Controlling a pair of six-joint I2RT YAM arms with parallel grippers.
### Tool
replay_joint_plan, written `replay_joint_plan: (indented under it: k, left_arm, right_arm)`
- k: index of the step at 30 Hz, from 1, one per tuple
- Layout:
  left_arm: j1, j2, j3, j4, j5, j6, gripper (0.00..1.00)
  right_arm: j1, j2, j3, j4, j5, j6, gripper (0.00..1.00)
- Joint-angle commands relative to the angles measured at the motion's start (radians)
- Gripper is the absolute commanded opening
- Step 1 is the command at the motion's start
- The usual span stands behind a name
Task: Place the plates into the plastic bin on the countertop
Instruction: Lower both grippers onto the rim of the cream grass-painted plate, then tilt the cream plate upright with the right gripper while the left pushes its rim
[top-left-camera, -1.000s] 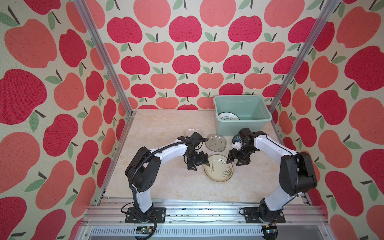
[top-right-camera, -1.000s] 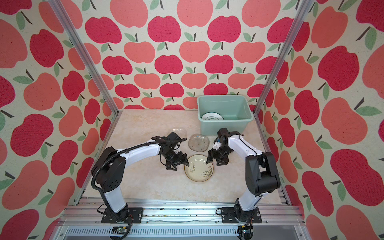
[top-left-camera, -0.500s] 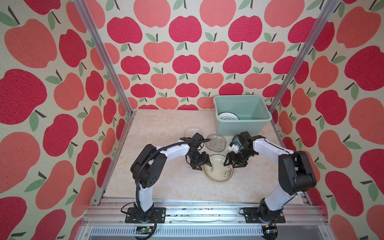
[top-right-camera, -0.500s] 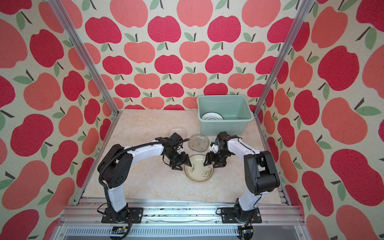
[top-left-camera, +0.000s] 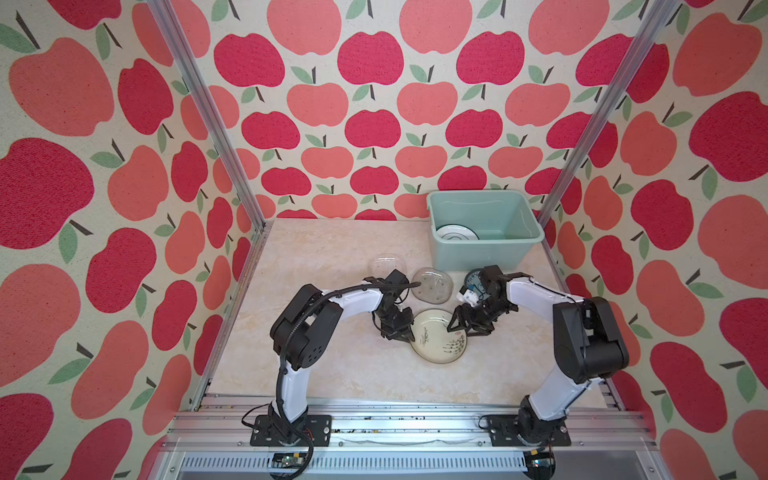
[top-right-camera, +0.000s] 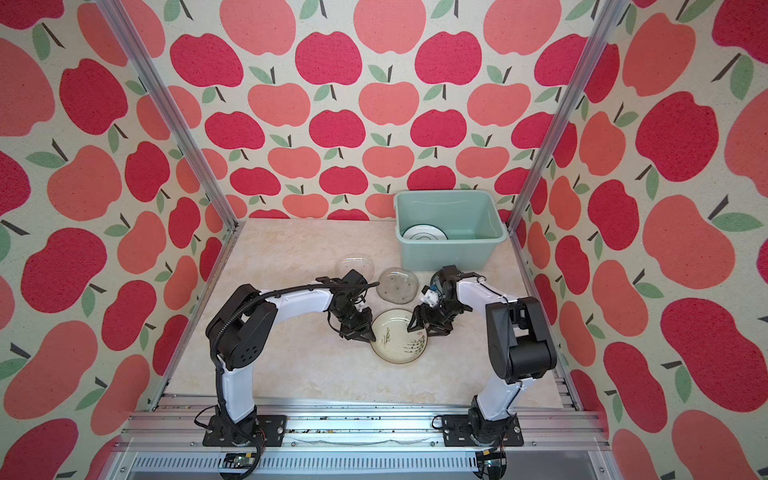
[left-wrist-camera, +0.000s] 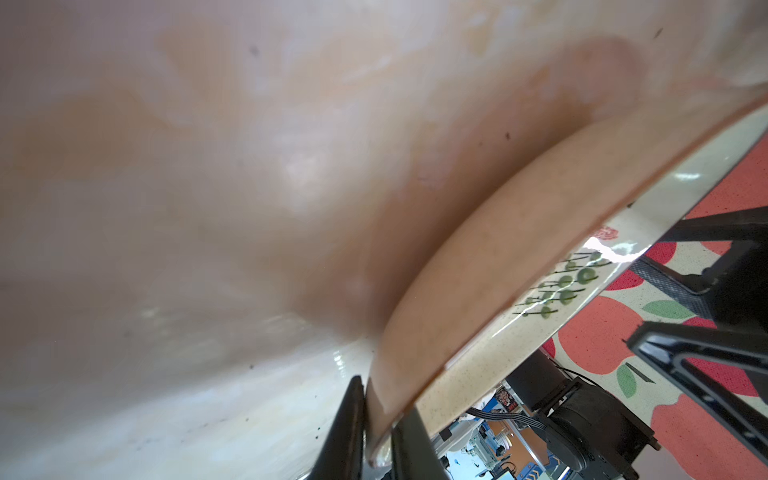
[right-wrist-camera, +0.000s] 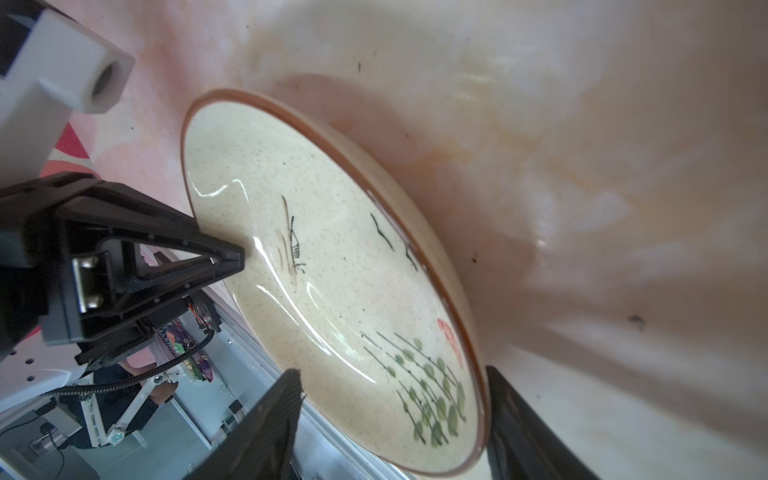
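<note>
cream speckled round ceramic plate with brown rim and glossy glaze lies face up on the beige marble-patterned countertop, centre-near, between the two arms; round, so no long axis; ink boat sketch sits on its left part, green-leaved stalks and a red mark on its right part; whether the left rim is lifted off the surface i cannot tell.

left gripper is clamped on the plate's left rim; left wrist view shows the rim pinched between the two black fingers, one under the unglazed tan outer wall, one on the glazed face.

right gripper is at the plate's right rim, jaws spread wide and astride the rim, one over the glazed face, one outside over the countertop; no grip.

pale mint-green rectangular plastic bin stands at the far right, open side up, long axis left-right, rolled rim, tapered walls; one white round plate with dark ring marks lies in its left near part.

two clear glass dishes with rounded, slightly oval outlines sit on the countertop beyond the cream plate: one just left of the right arm's wrist, one further left and farther back, partly behind the left arm; a dark teal dish is mostly hidden behind the right arm, just in front of the bin.
</note>
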Motion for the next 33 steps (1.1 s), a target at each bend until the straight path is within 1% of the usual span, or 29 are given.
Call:
replay_joint_plan:
  k: [1,4,6,9,13,20,30,33]
  left_arm:
    - [-0.005,0.019,0.03,0.004,0.026,-0.004,0.11]
    - [-0.006,0.026,0.034,0.002,0.028,-0.004,0.08]
    - [-0.005,0.03,0.036,0.001,0.031,-0.004,0.07]
    - [-0.007,0.04,0.04,-0.001,0.038,-0.002,0.06]
    - [-0.009,0.048,0.043,-0.004,0.047,0.002,0.05]
    - [-0.017,0.063,0.065,-0.017,0.061,0.021,0.05]
    - [-0.031,0.085,0.098,-0.029,0.077,0.041,0.05]
    - [-0.032,0.086,0.102,-0.029,0.075,0.041,0.05]
  right_arm:
    - [0.004,0.009,0.004,-0.004,-0.12,-0.036,0.68]
    - [0.003,0.004,0.008,-0.014,-0.156,-0.054,0.67]
    - [0.003,0.001,0.01,-0.025,-0.2,-0.075,0.67]
    - [0.004,-0.005,0.005,-0.024,-0.267,-0.093,0.66]
    - [0.009,-0.008,-0.017,0.01,-0.33,-0.086,0.65]
    - [0.032,0.002,-0.04,0.088,-0.369,-0.041,0.59]
    - [0.062,0.057,0.006,0.075,-0.379,-0.046,0.59]
    - [0.065,0.064,0.009,0.077,-0.383,-0.044,0.58]
